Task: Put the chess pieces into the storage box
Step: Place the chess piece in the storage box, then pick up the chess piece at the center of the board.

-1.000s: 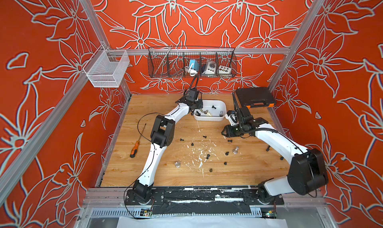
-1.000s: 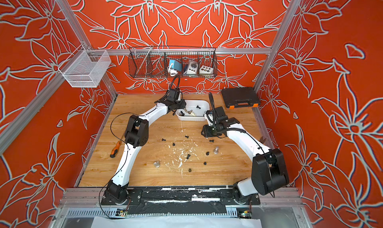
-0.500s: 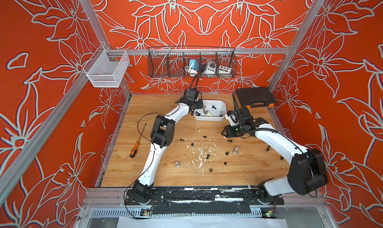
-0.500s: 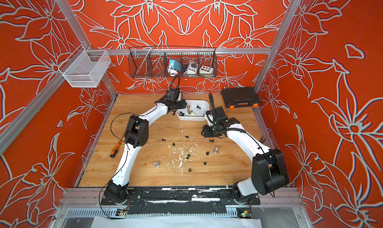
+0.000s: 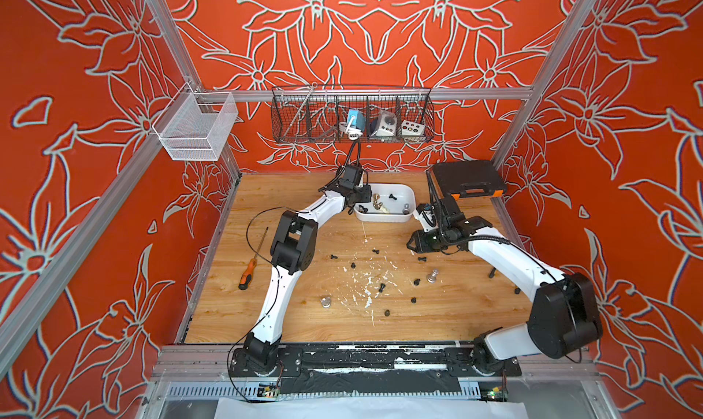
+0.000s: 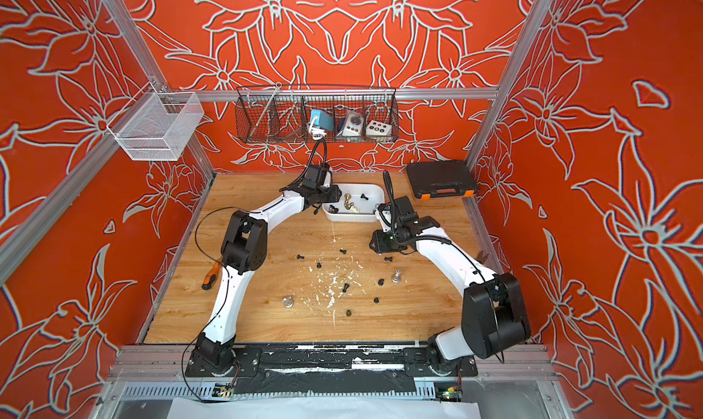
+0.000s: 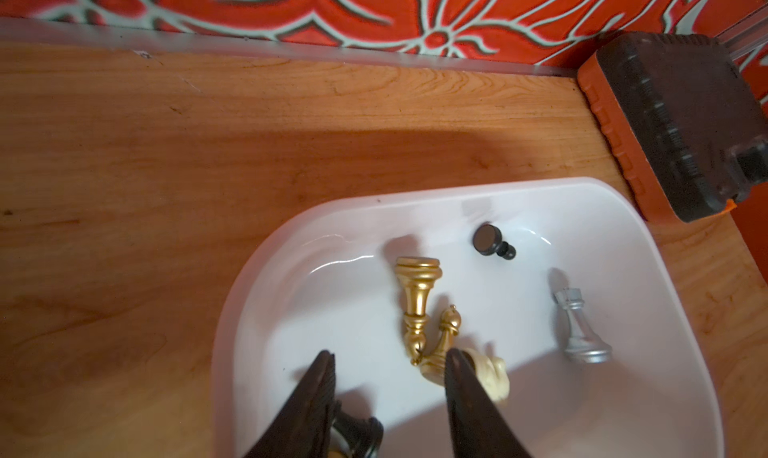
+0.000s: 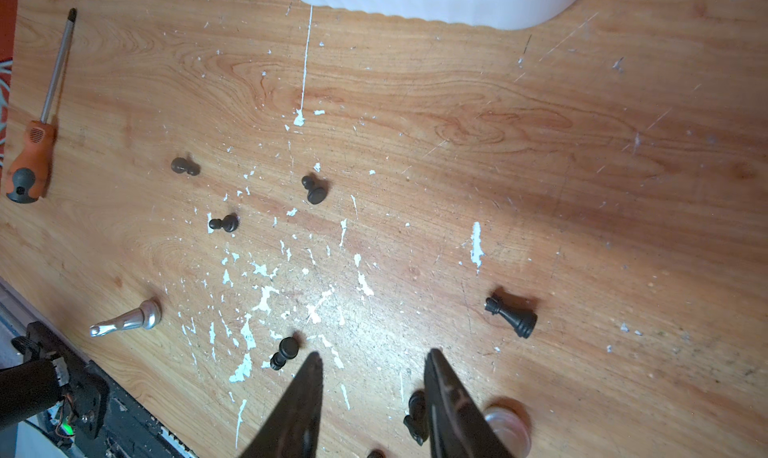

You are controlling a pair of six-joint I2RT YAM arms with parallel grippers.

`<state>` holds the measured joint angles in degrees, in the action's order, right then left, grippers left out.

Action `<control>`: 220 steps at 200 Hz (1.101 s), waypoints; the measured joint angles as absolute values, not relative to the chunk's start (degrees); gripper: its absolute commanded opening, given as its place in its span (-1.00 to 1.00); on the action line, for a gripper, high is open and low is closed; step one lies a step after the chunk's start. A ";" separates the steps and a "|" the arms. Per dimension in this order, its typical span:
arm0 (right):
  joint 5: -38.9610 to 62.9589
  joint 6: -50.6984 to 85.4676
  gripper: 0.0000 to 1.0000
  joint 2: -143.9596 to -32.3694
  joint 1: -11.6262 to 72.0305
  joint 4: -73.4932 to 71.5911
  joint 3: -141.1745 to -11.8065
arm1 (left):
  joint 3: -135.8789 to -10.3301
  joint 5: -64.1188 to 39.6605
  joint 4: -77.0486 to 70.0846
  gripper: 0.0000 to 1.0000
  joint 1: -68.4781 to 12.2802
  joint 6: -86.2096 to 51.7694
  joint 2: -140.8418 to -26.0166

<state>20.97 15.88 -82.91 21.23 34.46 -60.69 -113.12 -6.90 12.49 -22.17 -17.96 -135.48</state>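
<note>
Little differs from a second ago: the left arm has drawn back slightly and a gold piece in the box lies differently, while the right arm keeps its pose and the loose pieces on the table lie where they lay. The left gripper hangs over the near-left corner of the box, its fingers moderately apart with nothing between them. The box sits at the back of the table and holds two gold pieces, a cream piece, a silver piece and a black pawn. The right gripper hovers above the table, likewise parted and empty, over scattered black pieces. The screwdriver is unmoved.
</note>
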 measured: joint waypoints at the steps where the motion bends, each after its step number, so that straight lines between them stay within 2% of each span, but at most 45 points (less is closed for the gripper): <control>1: 20.97 15.86 -0.15 -82.91 21.23 34.48 -60.69 | -113.03 -6.92 12.49 -0.12 -22.17 -17.96 -135.41; 116: 15.07 15.79 -0.18 -84.62 21.23 39.18 -61.98 | -90.24 -10.68 3.81 -0.12 -22.24 -16.29 -111.02; 162: 13.06 15.73 -0.22 -85.36 21.26 42.04 -61.98 | -76.05 -10.63 0.10 -0.12 -22.24 -16.53 -98.87; 220: 12.19 15.79 -0.27 -86.26 25.39 44.29 -61.43 | -61.78 -9.21 -2.96 -0.12 -22.24 -18.11 -88.49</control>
<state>12.19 15.79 -86.26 25.39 44.29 -61.43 -61.78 -9.21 -2.96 -22.24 -18.11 -88.49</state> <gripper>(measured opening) 0.367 0.442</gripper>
